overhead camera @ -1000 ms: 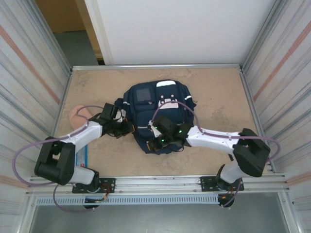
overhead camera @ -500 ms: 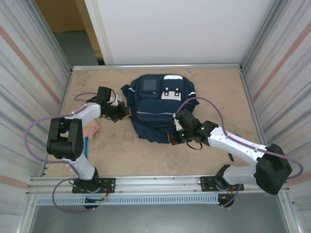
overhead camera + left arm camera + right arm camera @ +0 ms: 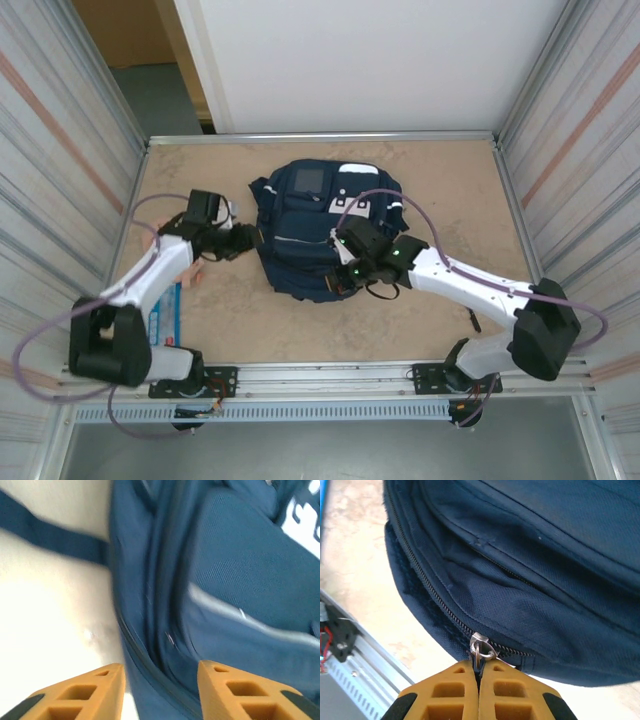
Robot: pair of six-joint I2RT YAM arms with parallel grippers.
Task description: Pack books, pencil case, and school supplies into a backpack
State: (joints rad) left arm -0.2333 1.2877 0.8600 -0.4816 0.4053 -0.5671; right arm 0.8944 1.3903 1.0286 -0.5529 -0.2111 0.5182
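Backpack [image 3: 318, 225] lies flat in the middle of the tabletop [image 3: 440, 190], front patch up, and here is the change: the left fingers [image 3: 85, 692], pinched shut a second ago, have now sprung apart. They hang released at the backpack's left side with nothing between them. Blue fabric and a seam sit just beyond the tips, and a dark strap [image 3: 50, 537] trails off over the tabletop. Over on the backpack's near edge the right fingers [image 3: 455, 690] stay clenched, grasping the metal zipper pull [image 3: 480, 647], its ring nipped right at their tips. Compared with a moment back, those right fingers have shifted only a little, staying at the same spot on the near edge, and the backpack itself has barely moved. The left arm's elbow has swung back, farther from the backpack. Left of the backpack, a peach-pink lump [image 3: 192, 270] peeks out beside the left arm. Nearer the arm bases a light-blue oblong [image 3: 174, 312] lies flat, and both are outside the backpack.
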